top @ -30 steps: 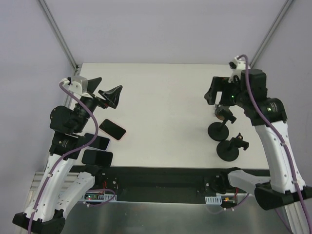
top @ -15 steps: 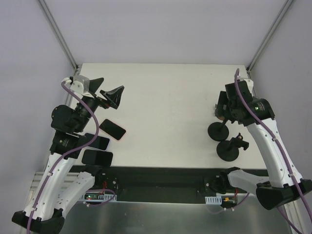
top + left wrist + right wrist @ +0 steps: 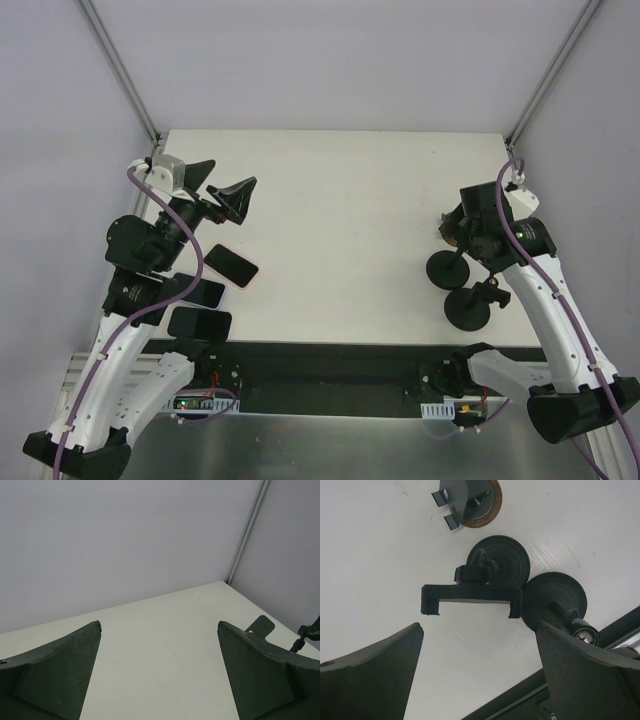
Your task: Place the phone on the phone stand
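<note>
Overhead covers the table (image 3: 340,200); right wrist looks down on its stands (image 3: 500,562); left wrist seemingly faces the far corner (image 3: 245,535).

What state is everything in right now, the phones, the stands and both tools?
Left tool: open, empty.
Right tool: open, empty.
Red-edged phone: flat on the table.
Middle phone: lying flat.
Nearest phone: lying flat.
Clamp stand: empty.
Neighbouring stand: empty.
Brown-rimmed stand: empty.
</note>
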